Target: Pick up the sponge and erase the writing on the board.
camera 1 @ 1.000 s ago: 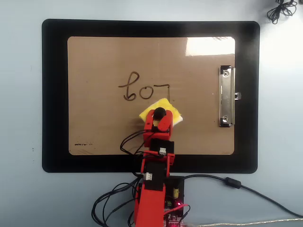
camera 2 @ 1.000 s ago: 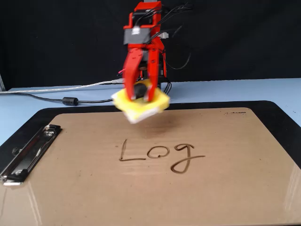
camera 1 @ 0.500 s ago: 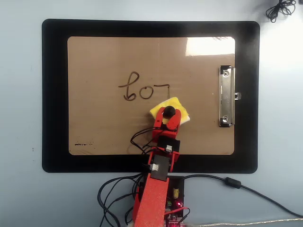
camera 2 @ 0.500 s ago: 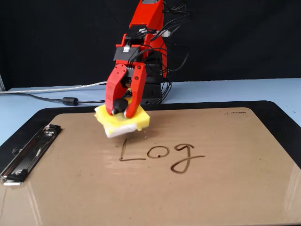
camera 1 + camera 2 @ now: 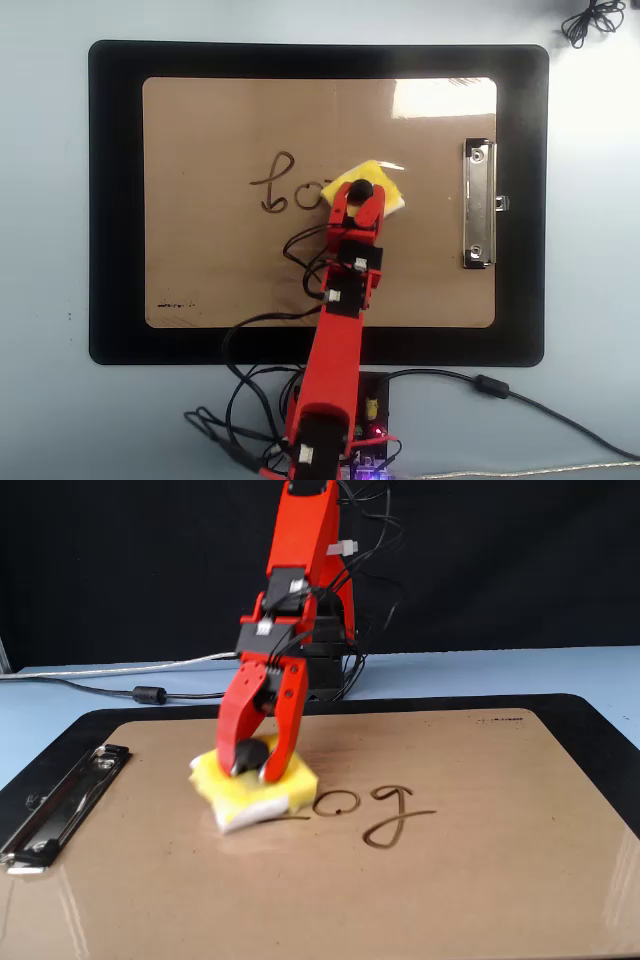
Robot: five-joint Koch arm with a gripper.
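The tan board point(image 5: 230, 270) point(image 5: 480, 880) lies on a black mat, its silver clip point(image 5: 478, 204) point(image 5: 60, 802) on one short side. My red gripper point(image 5: 360, 195) point(image 5: 255, 765) is shut on the black knob of the yellow sponge point(image 5: 382, 180) point(image 5: 232, 792). The sponge rests on the board over one end of the dark writing point(image 5: 280, 188) point(image 5: 375, 810). In the overhead view the right-hand character is covered; two characters still show. In the fixed view the covered end is on the left.
The black mat point(image 5: 115, 200) point(image 5: 590, 730) surrounds the board. A small dark smudge point(image 5: 175, 303) sits near the board's lower left corner in the overhead view. Cables point(image 5: 500, 388) point(image 5: 140, 692) trail from the arm's base point(image 5: 365, 410), and a coiled wire point(image 5: 592, 20) lies at the top right.
The gripper has carried the sponge away from the arm's base and down onto the writing. One end character is now covered by the sponge.
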